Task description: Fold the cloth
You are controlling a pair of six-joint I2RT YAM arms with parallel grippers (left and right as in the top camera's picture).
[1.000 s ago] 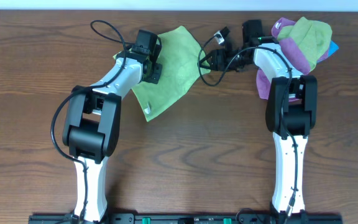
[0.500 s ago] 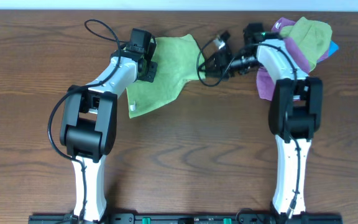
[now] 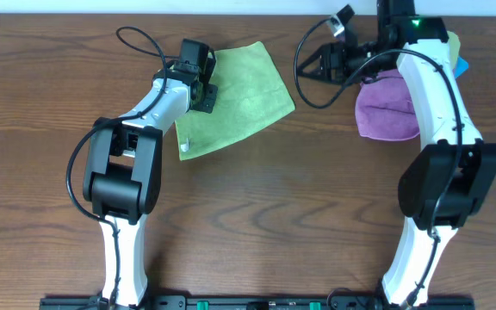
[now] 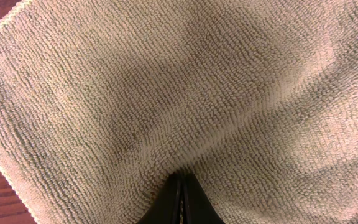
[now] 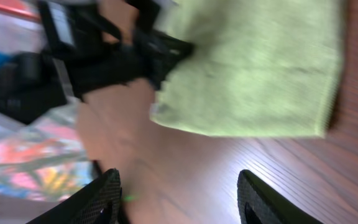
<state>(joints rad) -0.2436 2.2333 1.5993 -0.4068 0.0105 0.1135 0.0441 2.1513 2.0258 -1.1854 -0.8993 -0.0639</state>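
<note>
- On the tabletop (image 3: 274,215), far side, left of centre: the cloth (image 3: 246,90) lies spread flat, with its white tag (image 3: 185,148) at the near-left corner.
- Left fingers (image 4: 171,200): closed tight, pinching the cloth at its left edge.
- Right fingers (image 5: 102,194): spread apart, holding nothing, between the cloth and the purple cloth (image 3: 386,108).

Spare cloth on the brown wooden counter (image 3: 257,224)
A purple cloth (image 3: 386,110) lies bunched near the back right corner, with a sliver of something blue (image 3: 461,65) just beside it.
</note>
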